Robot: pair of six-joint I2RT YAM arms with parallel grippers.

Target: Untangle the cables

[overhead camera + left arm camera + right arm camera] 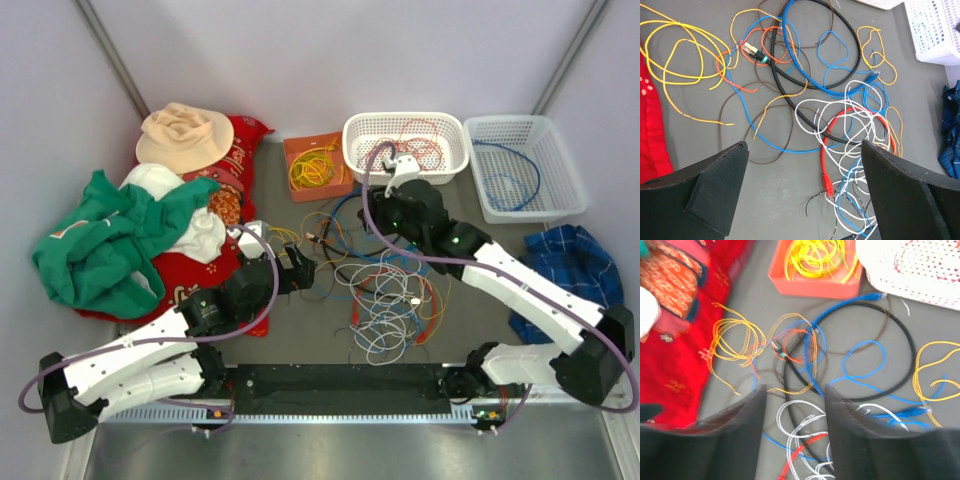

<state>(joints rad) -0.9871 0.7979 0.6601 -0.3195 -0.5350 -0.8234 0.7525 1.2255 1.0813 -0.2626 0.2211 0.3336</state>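
Note:
The cables (pixel 385 285) lie in a loose tangle mid-table: blue, white, red, yellow, brown and one thick black loop (pixel 840 30). In the left wrist view a red cable ends in a red plug (pixel 826 182) among white loops (pixel 840 115). My left gripper (pixel 303 268) is at the pile's left edge; its jaws (pixel 804 146) are wide open and empty above the table. My right gripper (pixel 385 218) hovers over the pile's far side. In the blurred right wrist view it (pixel 794 390) is open and empty above white and black cables (pixel 795 415).
An orange box (pixel 318 165) holds yellow wires. A white basket (pixel 405 145) holds red wires, and another basket (pixel 520 165) holds a blue cable. A red cloth (pixel 235 165), green garment (pixel 100 240) and hat (pixel 185 135) lie left. A blue plaid cloth (pixel 565 265) lies right.

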